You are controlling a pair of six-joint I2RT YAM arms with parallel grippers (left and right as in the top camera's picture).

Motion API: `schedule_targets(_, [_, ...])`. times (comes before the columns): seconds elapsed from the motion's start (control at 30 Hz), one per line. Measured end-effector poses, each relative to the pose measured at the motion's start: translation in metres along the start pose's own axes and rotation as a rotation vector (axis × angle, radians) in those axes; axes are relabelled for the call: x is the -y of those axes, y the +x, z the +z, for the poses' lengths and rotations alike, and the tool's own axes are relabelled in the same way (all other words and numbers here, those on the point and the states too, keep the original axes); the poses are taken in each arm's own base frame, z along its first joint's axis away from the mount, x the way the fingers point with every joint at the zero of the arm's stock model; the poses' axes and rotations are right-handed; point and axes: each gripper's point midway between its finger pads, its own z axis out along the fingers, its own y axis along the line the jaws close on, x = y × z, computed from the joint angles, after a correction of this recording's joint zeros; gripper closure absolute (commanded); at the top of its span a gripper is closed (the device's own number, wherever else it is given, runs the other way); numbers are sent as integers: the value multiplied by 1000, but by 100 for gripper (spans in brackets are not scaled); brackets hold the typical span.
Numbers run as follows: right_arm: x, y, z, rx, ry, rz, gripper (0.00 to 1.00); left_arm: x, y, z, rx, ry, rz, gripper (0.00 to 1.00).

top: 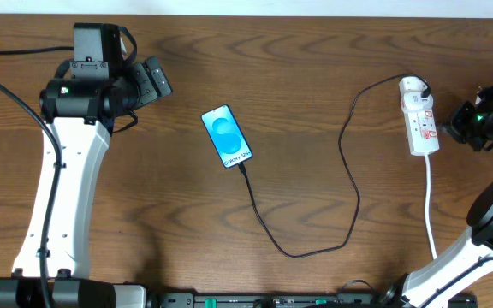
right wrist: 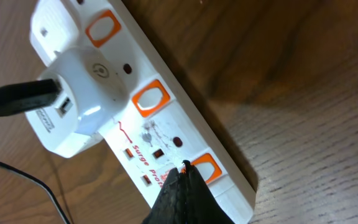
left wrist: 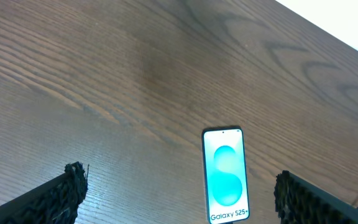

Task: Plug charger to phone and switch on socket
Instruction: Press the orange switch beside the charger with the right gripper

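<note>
The phone (top: pixel 228 137) lies screen up in the middle of the table, blue screen lit; it also shows in the left wrist view (left wrist: pixel 225 175). The black charger cable (top: pixel 315 248) runs from the phone's near end in a loop to a white adapter (right wrist: pixel 73 99) plugged into the white socket strip (top: pixel 419 116). My left gripper (left wrist: pixel 178 193) is open, hovering left of and behind the phone. My right gripper (right wrist: pixel 184 180) is shut, its tip at an orange switch (right wrist: pixel 207 168) of the strip (right wrist: pixel 166 118). Whether the tip touches the switch is unclear.
The strip's white cord (top: pixel 430 205) runs toward the table's front edge. The left arm's white link (top: pixel 67 188) stands along the left side. Two more orange switches (right wrist: pixel 149 98) line the strip. The tabletop is dark brown wood.
</note>
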Motion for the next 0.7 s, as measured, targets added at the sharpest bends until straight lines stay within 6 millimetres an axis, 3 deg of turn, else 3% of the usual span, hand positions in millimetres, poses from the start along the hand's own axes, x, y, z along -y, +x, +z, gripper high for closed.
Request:
schedule_targets(0.47, [-8, -25, -1, 100, -28, -50, 99, 0, 0, 0, 0, 0, 0, 2])
schedule_targets(0.7, [-18, -28, 4, 114, -38, -80, 99, 0, 0, 0, 0, 0, 0, 2])
